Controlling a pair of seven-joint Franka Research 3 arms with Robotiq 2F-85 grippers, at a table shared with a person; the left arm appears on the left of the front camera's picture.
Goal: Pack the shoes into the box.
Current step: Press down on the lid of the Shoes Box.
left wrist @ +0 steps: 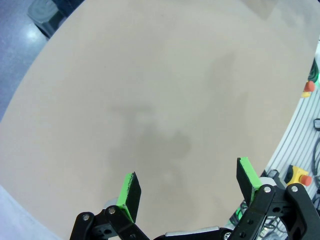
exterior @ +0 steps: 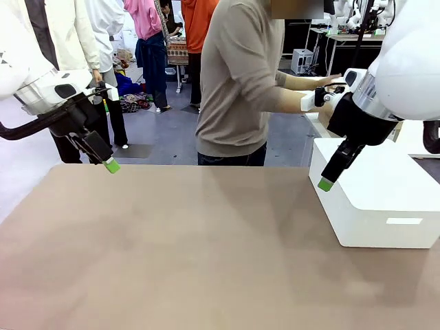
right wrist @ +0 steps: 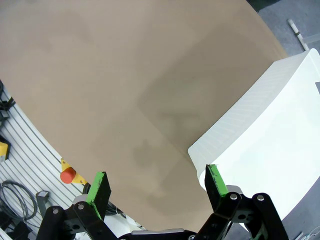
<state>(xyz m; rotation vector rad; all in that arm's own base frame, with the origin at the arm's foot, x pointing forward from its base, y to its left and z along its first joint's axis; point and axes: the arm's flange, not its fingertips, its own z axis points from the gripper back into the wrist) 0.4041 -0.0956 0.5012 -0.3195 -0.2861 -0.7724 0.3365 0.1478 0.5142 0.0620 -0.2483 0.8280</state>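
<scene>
Both the left gripper (exterior: 110,165) and the right gripper (exterior: 326,183) hang wide open and empty above the brown table (exterior: 179,254), the right one beside a white block (exterior: 385,199).

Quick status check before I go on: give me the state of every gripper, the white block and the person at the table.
left gripper: jaws open, holding nothing, raised above the bare table.
right gripper: jaws open, holding nothing, hanging at the near edge of the white block.
white block: resting flat on the table's right side, nothing on its visible top.
person: standing at the far side, arms stretched toward the right.
</scene>
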